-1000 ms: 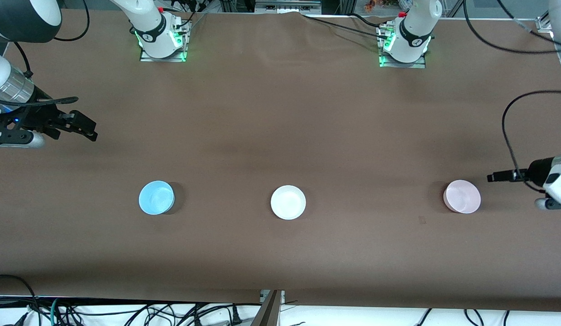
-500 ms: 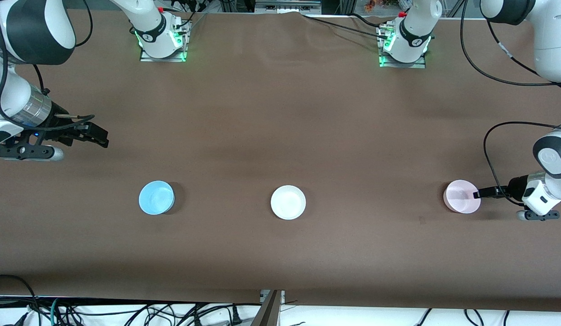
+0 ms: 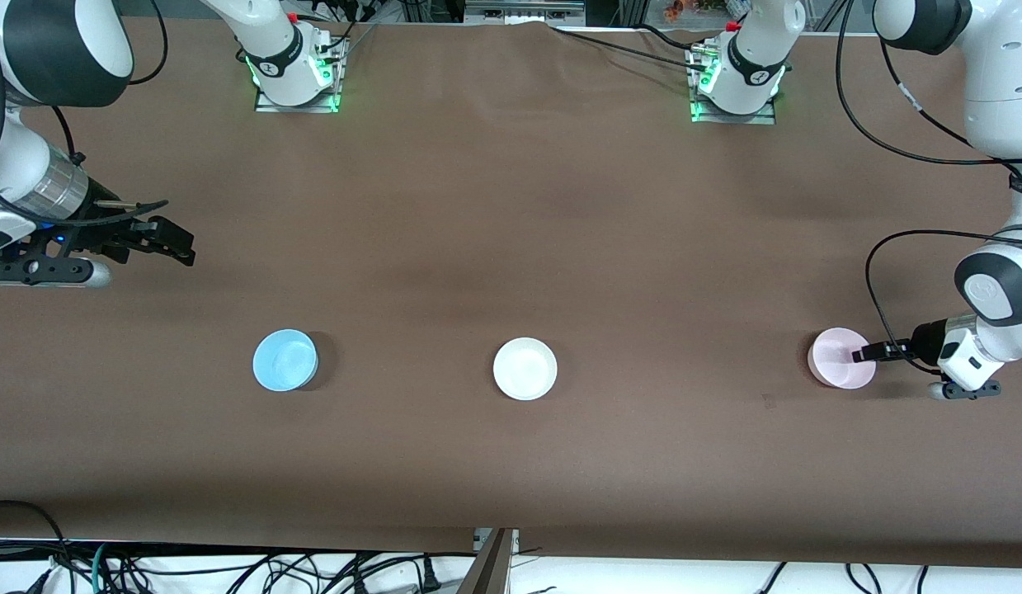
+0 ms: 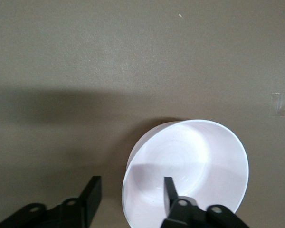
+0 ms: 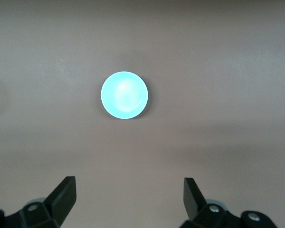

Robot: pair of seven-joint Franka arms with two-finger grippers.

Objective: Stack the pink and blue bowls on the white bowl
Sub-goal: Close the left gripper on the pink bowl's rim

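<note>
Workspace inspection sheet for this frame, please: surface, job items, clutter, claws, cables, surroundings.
Surface: brown table cover, a small mark near the pink bowl.
Job's things: blue bowl, white bowl and pink bowl in a row, apart, none stacked.
Clutter: nothing seen.
Claws: left claw open, straddling the pink bowl's rim, one finger inside; right claw open, in the air over bare table near the blue bowl.
Cables: loops by both arms; a tangle under the table edge nearest the camera.
Surroundings: two lit arm bases.
</note>
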